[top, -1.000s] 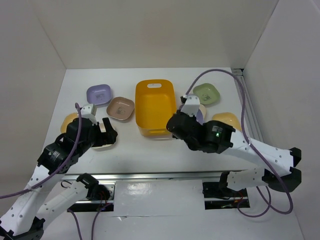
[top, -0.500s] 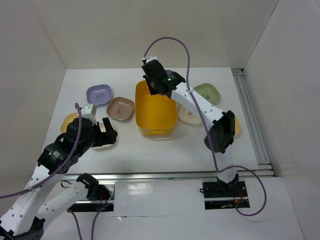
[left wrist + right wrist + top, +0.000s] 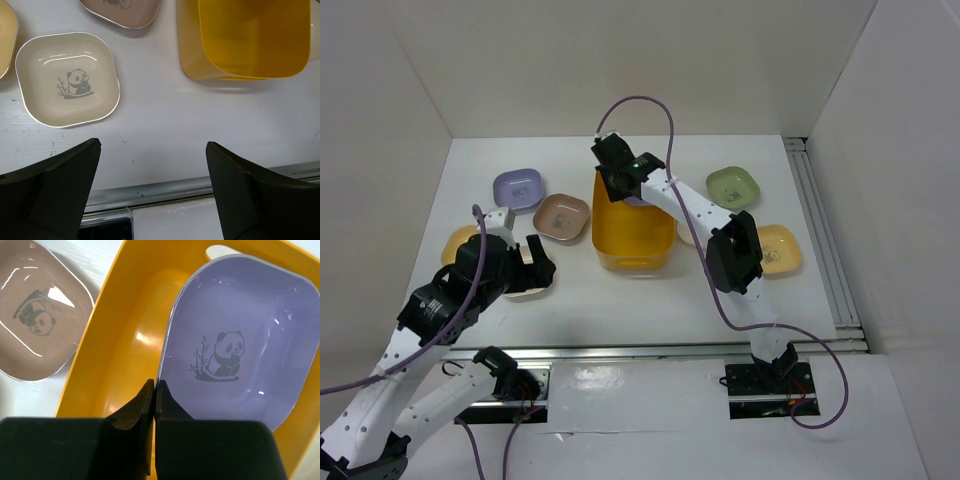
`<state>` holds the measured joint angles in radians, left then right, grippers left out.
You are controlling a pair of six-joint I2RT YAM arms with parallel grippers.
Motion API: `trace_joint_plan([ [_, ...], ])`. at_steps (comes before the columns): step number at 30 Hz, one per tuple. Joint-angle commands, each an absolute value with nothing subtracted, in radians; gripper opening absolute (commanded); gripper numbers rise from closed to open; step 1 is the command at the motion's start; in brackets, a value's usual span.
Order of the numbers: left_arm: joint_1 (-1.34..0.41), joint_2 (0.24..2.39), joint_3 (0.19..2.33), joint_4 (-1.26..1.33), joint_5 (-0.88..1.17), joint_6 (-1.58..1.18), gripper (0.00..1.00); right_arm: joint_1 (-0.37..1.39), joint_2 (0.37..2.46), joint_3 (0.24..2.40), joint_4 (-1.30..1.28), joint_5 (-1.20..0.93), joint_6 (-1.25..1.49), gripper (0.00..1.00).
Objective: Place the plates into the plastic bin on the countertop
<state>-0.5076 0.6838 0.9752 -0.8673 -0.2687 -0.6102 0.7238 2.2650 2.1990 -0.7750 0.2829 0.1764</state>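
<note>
Lavender panda-print plate (image 3: 235,350), pinched by right end effector (image 3: 154,388) over plastic bin (image 3: 120,365), left end effector (image 3: 152,145) wide.

White shells with black joint housings form the left arm (image 3: 390,360) and right arm (image 3: 695,205). A purple cable (image 3: 640,98) runs along each. The right arm bears a small green light (image 3: 636,164). The left tool (image 3: 151,150) and right tool (image 3: 154,390) have matte black fingers.

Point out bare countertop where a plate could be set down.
Bare: the countertop strip between the plastic bin and the near rail, and the far-left corner behind the lavender plate. Crowded: left of the bin, around the brown-pink plate and cream plate; right of it, by the green plate and yellow-orange plate.
</note>
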Motion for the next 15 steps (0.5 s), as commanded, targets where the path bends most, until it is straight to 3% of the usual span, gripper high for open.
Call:
trace_joint_plan([
  [1,-0.512,0.681,0.974,-0.847,-0.279,-0.620,1.00,0.727,2.243,2.180,-0.701,0.273,0.221,0.00],
  [10,-0.512,0.672,0.974,-0.847,-0.279,-0.620,1.00,0.747,2.275,2.210,-0.721,0.316,0.239,0.09],
  [12,-0.512,0.672,0.974,-0.847,-0.279,-0.620,1.00,0.747,2.275,2.210,-0.721,0.316,0.250,0.19],
  [13,-0.512,0.672,0.974,-0.847,-0.279,-0.620,1.00,0.756,2.266,2.210,-0.721,0.328,0.250,0.30],
  [14,-0.512,0.672,0.974,-0.847,-0.279,-0.620,1.00,0.756,2.266,2.210,-0.721,0.328,0.250,0.30],
  [15,-0.512,0.672,0.974,-0.847,-0.279,-0.620,1.00,0.767,2.257,2.210,-0.721,0.337,0.250,0.40],
])
